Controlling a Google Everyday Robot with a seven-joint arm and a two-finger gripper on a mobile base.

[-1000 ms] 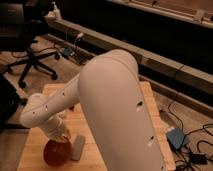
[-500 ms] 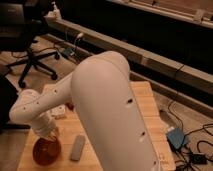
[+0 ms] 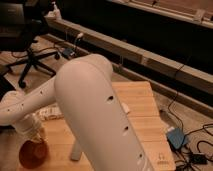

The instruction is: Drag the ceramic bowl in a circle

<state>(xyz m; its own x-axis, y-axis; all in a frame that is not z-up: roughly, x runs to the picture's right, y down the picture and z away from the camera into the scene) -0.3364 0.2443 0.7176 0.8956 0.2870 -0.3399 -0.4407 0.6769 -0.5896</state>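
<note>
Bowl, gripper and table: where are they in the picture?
bowl (image 3: 33,156), camera view, on its orange-red inside.
gripper (image 3: 34,134), camera view, at its tip, right above the bowl's rim.
table (image 3: 144,113), camera view, on bare wood near its right edge.

glossy ceramic bowl, matt wooden table

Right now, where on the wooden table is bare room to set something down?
The wooden table is barest between the white arm and its right edge. The left end is crowded: the gripper sits over the glossy orange-red ceramic bowl, with a pale packet and grey flat bar beside.
</note>
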